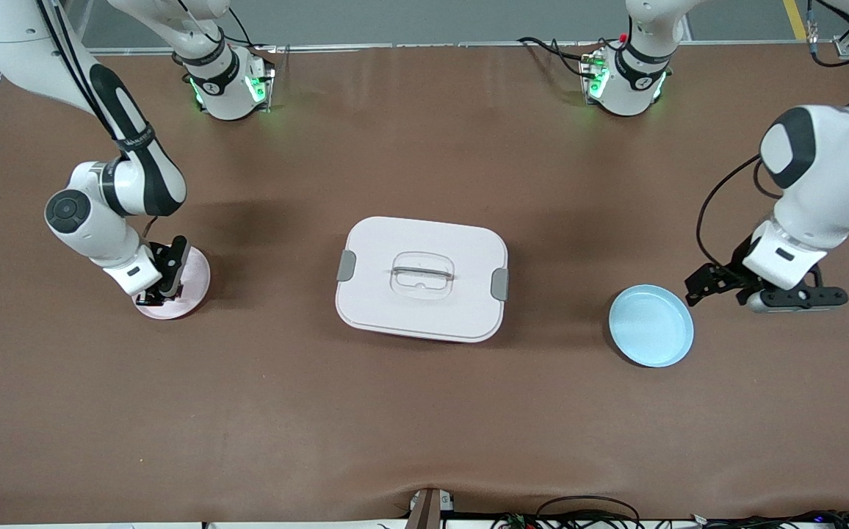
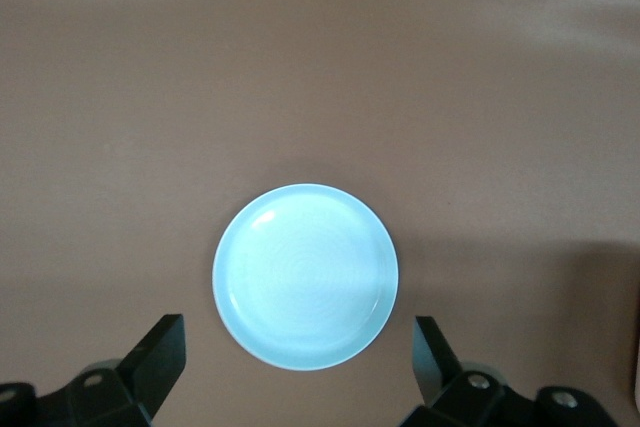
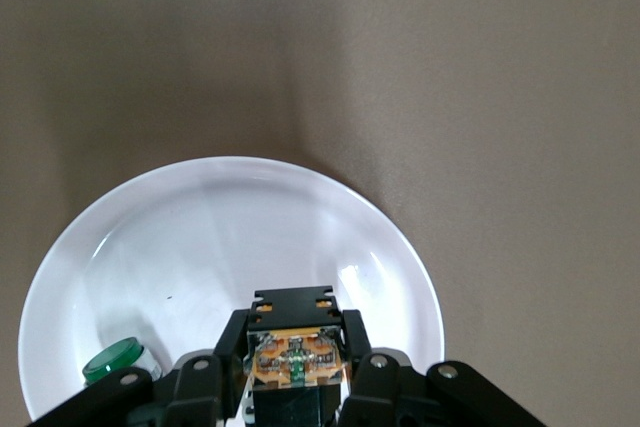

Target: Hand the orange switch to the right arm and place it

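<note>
The orange switch point(image 3: 292, 359), a tiny black boxy part with an orange window, sits between the fingers of my right gripper point(image 3: 293, 332). The gripper is shut on it, low over a pale pink plate point(image 3: 250, 237). I cannot tell whether the switch touches the plate. In the front view the right gripper point(image 1: 154, 292) is over that plate point(image 1: 195, 283) at the right arm's end of the table. My left gripper point(image 1: 705, 283) is open and empty beside a light blue plate point(image 1: 651, 325). In the left wrist view its fingers point(image 2: 160, 352) stand wide apart by the empty blue plate point(image 2: 305, 275).
A white lidded box point(image 1: 421, 278) with grey latches and a clear handle stands at the table's middle. A small white part with a green cap point(image 3: 115, 359) lies in the pink plate beside the right gripper. Cables run along the table's near edge.
</note>
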